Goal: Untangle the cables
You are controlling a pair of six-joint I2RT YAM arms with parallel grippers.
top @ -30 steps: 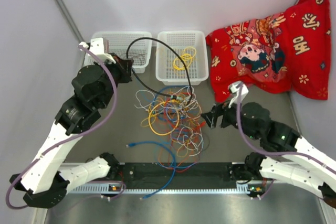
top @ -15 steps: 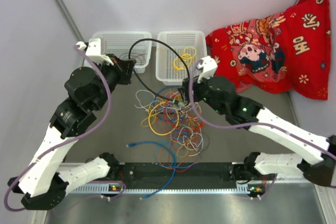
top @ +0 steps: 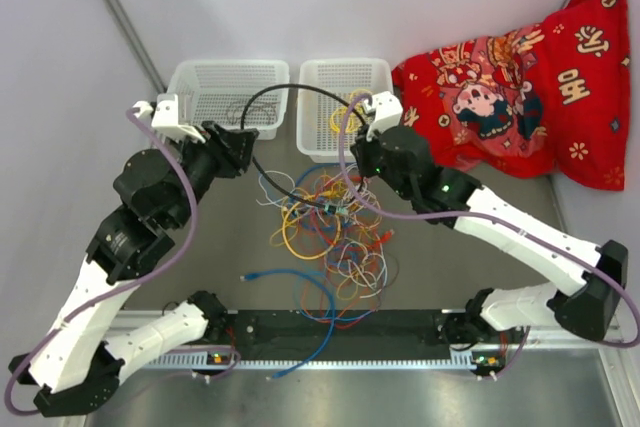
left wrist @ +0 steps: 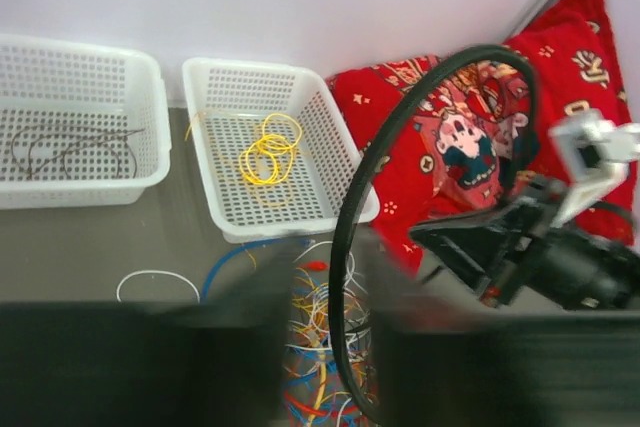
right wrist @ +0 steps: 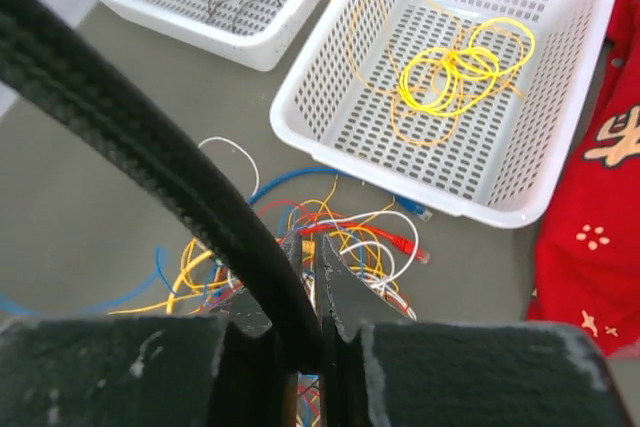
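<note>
- Grey tabletop (top: 200,247), seen from overhead: a tangle of thin cables (top: 330,232) in yellow, orange, blue, white and red lies at its centre, between the two arms.
- A thick black cable (top: 295,86) arches up out of the tangle, spanning from the left gripper (top: 243,139) to the right gripper (top: 352,169).
- Two white plastic mesh baskets stand side by side at the far edge: the left basket (top: 228,65) and the right basket (top: 345,62).
- A red printed cushion (top: 510,87) leans in the far right corner.
- One blue cable (top: 300,282) trails apart from the heap toward the near edge.
- Left wrist view: the thick black cable (left wrist: 344,247) curves up and over to the right. Its lower end runs down between the blurred dark fingers (left wrist: 130,367). The left gripper is partly open and merely stands around it.
- Same view: a thin dark wire (left wrist: 70,147) lies in the left basket and a yellow wire coil (left wrist: 265,152) lies in the right basket. Part of the tangle shows on the table below them.
- Right wrist view: the right gripper (right wrist: 298,322) is closed tight on the thick black cable (right wrist: 150,137), which passes between its fingers (right wrist: 345,307) and sweeps off to the upper left.
- Same view: below it the tangle (right wrist: 300,237) rests on the table, with a red plug end (right wrist: 400,244) just beside the right basket's near wall (right wrist: 400,182).
</note>
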